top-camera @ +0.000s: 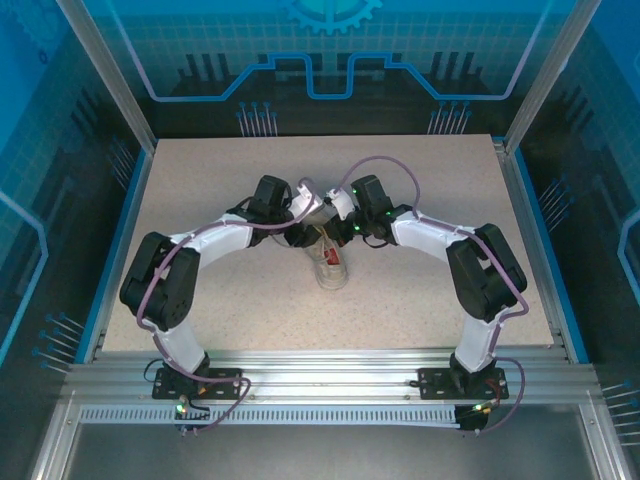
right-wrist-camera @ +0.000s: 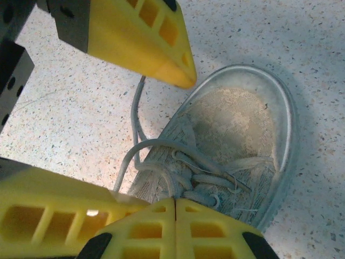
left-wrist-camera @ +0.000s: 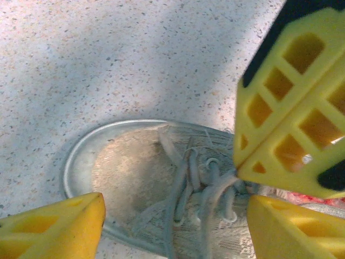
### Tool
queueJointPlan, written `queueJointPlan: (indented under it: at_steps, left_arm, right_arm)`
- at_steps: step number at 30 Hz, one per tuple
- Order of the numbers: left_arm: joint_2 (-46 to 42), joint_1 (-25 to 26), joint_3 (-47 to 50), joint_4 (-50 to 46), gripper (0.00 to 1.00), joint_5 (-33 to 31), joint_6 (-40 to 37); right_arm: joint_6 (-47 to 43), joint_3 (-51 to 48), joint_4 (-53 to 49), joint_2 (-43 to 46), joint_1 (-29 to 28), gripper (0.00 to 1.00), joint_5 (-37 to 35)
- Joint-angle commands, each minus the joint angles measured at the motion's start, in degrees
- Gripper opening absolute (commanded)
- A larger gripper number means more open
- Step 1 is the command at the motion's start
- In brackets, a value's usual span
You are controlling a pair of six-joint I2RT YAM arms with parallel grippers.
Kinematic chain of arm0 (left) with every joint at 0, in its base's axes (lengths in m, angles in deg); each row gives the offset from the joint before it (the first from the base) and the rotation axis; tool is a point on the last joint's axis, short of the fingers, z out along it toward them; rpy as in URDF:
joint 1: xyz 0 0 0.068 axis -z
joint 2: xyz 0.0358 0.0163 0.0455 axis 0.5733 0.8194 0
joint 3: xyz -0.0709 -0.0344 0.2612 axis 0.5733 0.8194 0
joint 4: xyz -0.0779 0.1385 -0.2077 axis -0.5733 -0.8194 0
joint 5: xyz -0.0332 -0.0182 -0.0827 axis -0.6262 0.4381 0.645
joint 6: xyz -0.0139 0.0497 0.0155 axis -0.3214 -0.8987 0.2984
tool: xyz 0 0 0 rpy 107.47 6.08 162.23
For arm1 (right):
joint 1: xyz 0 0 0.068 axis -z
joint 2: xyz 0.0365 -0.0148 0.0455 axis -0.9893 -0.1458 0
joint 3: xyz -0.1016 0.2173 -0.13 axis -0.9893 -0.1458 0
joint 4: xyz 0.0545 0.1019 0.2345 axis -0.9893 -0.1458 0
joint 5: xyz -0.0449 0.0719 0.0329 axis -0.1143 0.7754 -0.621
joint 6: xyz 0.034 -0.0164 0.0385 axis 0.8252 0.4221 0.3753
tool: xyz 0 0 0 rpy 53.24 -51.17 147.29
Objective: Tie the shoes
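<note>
The shoe (top-camera: 330,276) lies near the middle of the surface (top-camera: 200,180), between the two arms. In the top view its long axis runs up and down the frame. The round toe points to the top, away from the arm bases, and the opening with the red patch (top-camera: 333,258) is at the lower end, clear of the two wrists.

The right gripper (right-wrist-camera: 176,204) is clenched. In the right wrist view its jaws meet in a seam at the bottom centre of the frame, just over the upper eyelets. In the left wrist view, strands of the laces (left-wrist-camera: 190,178) rise to that same seam at the right of the frame. So I judge that it grasps one strand of the laces, though the pinch point itself is hidden.

The left gripper (left-wrist-camera: 175,208) is released. Its jaws stand wide apart at the lower left and lower right of the left wrist view. The laced part of the shoe lies between them, with the toe toward the left of the frame.

The coming move turns on the free loop (right-wrist-camera: 131,154). In the right wrist view it lies off the left side of the shoe, over the bare surface, between the clenched right jaws below and one left finger (right-wrist-camera: 145,38) in the upper left. The loop is therefore on the left gripper's side, and the left arm is the free one near it. It probably needs to come down across the shoe's axis and close on this loop while the right keeps its strand tight.
</note>
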Motion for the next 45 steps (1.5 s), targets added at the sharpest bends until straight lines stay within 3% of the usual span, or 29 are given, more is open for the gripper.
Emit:
queueJointPlan:
  at_steps: [1,9,13,16,25,36,41,45]
  left_arm:
    - [-1.44,-1.27,-1.24,-2.95,0.72,3.68,3.64]
    - [-3.15,-1.73,1.59,-0.81,0.67,1.83,19.56]
    - [-5.29,-1.72,6.95,6.23,0.66,0.54,24.5]
    - [-5.24,-1.65,7.41,5.65,0.64,-1.38,28.03]
    - [-4.13,-1.19,11.24,8.62,0.69,-1.49,30.27]
    - [0.81,-0.93,13.26,19.6,0.61,4.66,27.16]
    - [2.08,-0.86,11.98,17.61,0.49,4.82,25.5]
    - [0.3,-0.85,13.62,18.88,0.24,4.42,25.36]
  right_arm:
    - [0.91,1.81,1.3,-1.14,0.62,0.0,1.16]
    - [1.54,1.43,1.98,-1.09,0.59,0.0,1.24]
    - [1.59,1.34,1.91,-1.14,0.64,0.0,1.17]
    - [1.56,1.47,1.58,-1.14,0.77,0.0,1.06]
    - [2.08,2.15,1.82,-1.75,1.11,0.0,1.98]
    - [1.69,2.7,1.73,-2.11,1.1,0.0,2.82]
    - [2.03,2.61,2.06,-2.24,1.1,0.0,2.64]
    - [2.15,2.74,2.12,-2.11,1.1,0.0,2.29]
